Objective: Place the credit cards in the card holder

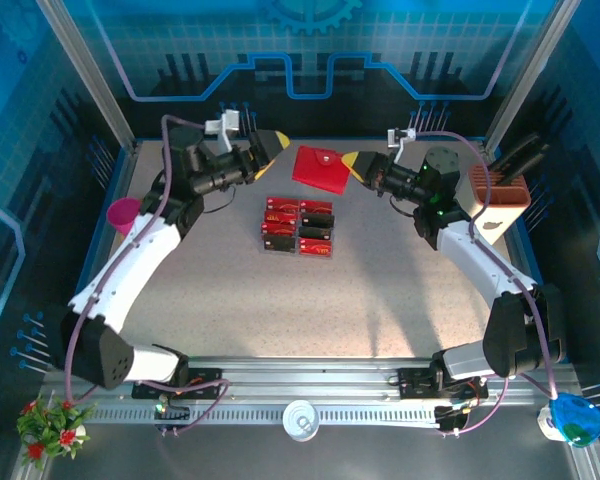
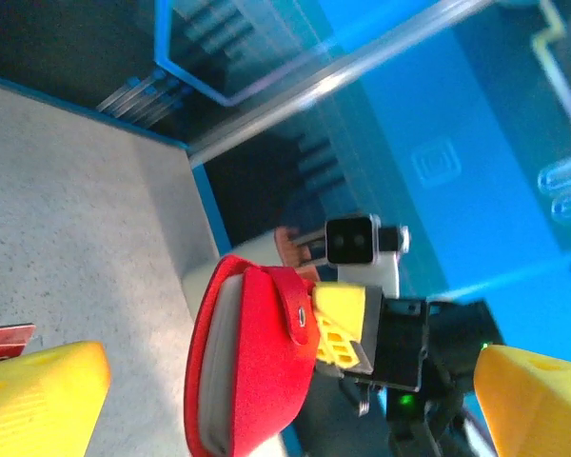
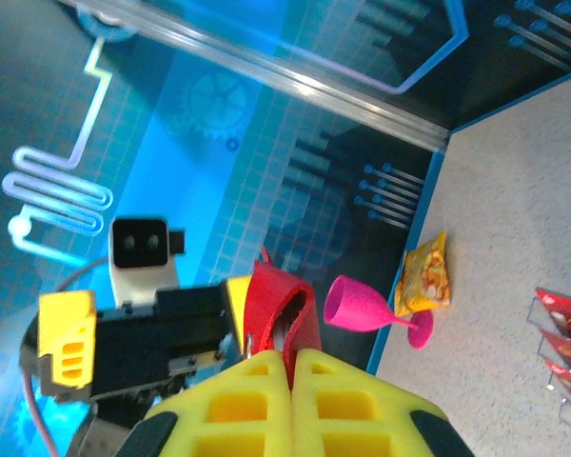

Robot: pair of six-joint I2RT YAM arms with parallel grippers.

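We judge the task to be at an early stage: none of the cards (image 1: pixel 298 225) is in the holder (image 1: pixel 318 168) as far as we can see. They lie in rows in a clear tray (image 1: pixel 264 243) on the tabletop (image 1: pixel 380 290), nearer the end effectors than the arm bases and roughly midway between the two.

The right end effector (image 1: pixel 352 160) is pressed together on the holder, pinching a red edge or flap of it between its yellow fingertips (image 3: pixel 295 381). The holder sits right at those tips, reaching from them towards the left end effector (image 1: pixel 270 152). The left one is spread wide and holds nothing. The holder lies just ahead of its open jaws without touching either finger, as its wrist view shows.

From that wrist view the holder looks mostly folded, with a pale inner edge showing along the red rim. It is lifted well off the tabletop.

What is left, in our judgement, is nearly everything: opening the holder enough to take a card, then picking each card from the tray and sliding it in.
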